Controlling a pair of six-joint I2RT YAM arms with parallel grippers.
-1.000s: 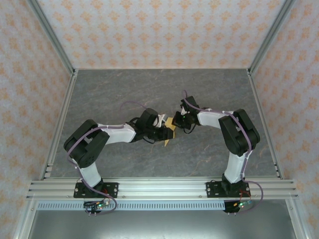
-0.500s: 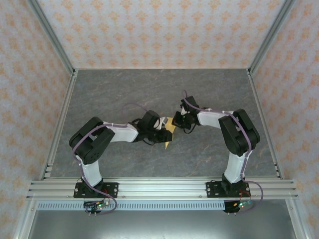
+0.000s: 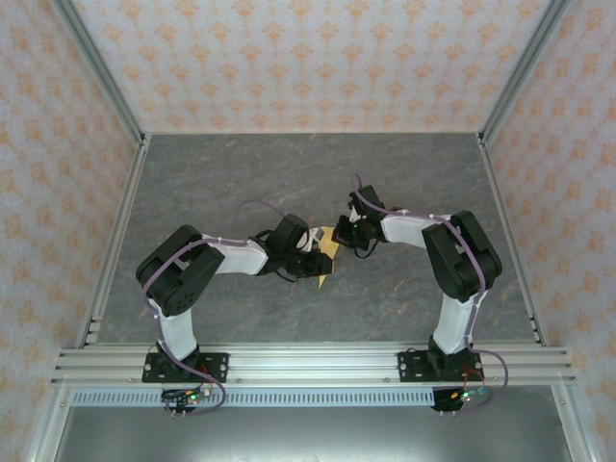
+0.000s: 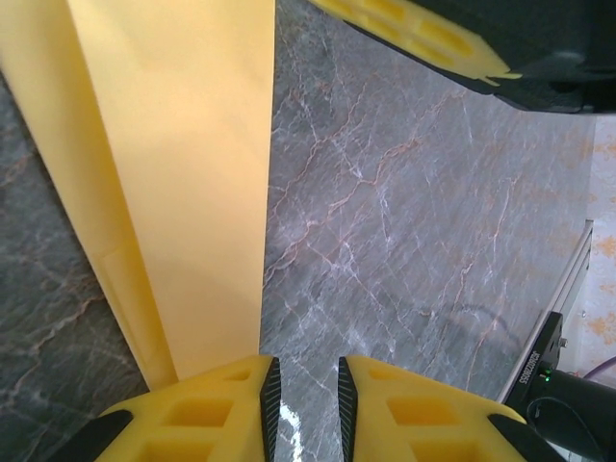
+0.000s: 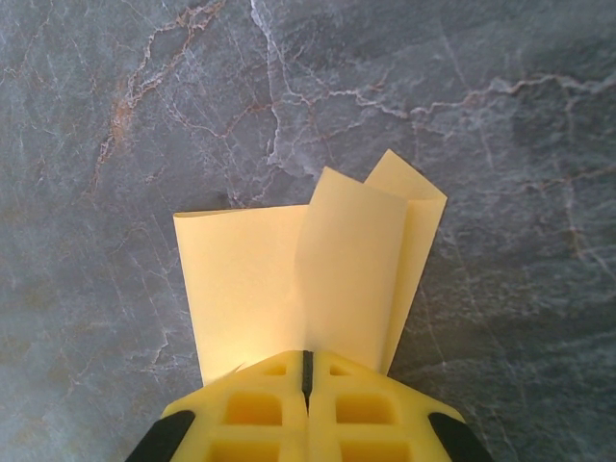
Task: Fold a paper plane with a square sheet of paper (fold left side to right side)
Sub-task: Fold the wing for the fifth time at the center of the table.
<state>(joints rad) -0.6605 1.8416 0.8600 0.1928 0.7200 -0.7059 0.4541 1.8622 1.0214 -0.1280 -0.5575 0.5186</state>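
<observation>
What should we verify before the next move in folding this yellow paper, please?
1. Right gripper shut on the square sheet of paper: ok, the flap runs into its closed tips.
2. Left gripper holding nothing: ok, table shows through its narrow gap.
3. Flap creased flat: not ok, it bows upward.
4. Grippers apart: only just, yellow paper between them.
5. Edges aligned: cannot tell.

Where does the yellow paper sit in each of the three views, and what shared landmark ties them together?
Top external: yellow paper near picture centre.
Left wrist: upper left, running down to the left gripper.
Right wrist: lower centre, just above the shut right gripper.
Shared landmark: the grey marbled tabletop.
</observation>
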